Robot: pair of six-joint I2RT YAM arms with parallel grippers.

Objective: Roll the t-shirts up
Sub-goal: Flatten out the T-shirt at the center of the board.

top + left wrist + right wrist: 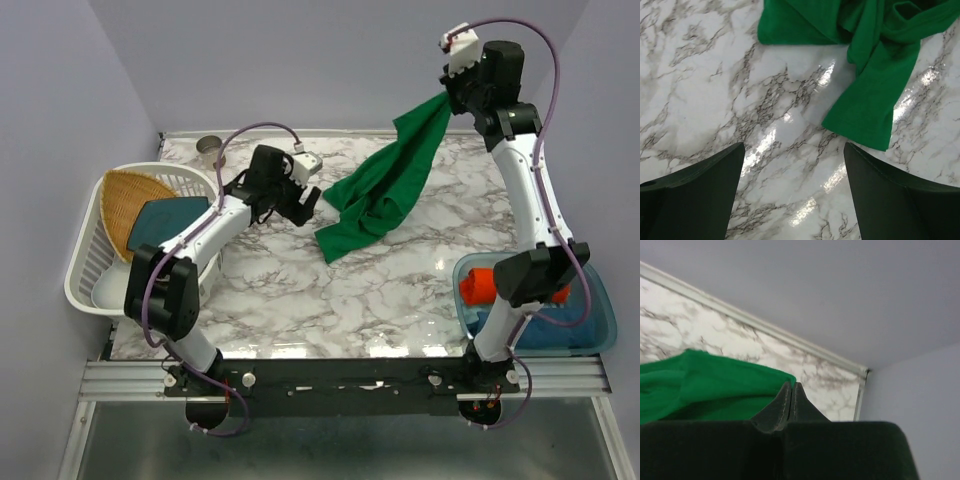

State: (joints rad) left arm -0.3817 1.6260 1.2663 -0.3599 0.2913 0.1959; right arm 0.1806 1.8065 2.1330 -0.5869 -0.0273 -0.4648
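Observation:
The bright green t-shirt [385, 190] hangs slantwise from my right gripper [447, 97], which is raised high at the back right and shut on its top corner. The shirt's lower end lies crumpled on the marble table. In the right wrist view the jaws [792, 385] are pressed together with green cloth [705, 385] at their left side. My left gripper [308, 200] is open, low over the table just left of the shirt's lower folds. The left wrist view shows its fingers [794, 146] wide apart over bare marble, with the green t-shirt [875, 100] ahead and nothing between them.
A blue bin [600, 320] at the near right holds an orange-red bundle [478, 285] and a blue one [545, 332], partly behind the right arm. A white basket [85, 270] at the left holds a wicker tray [125, 195] and teal plate [165, 220]. A metal cup [209, 148] stands at the back left.

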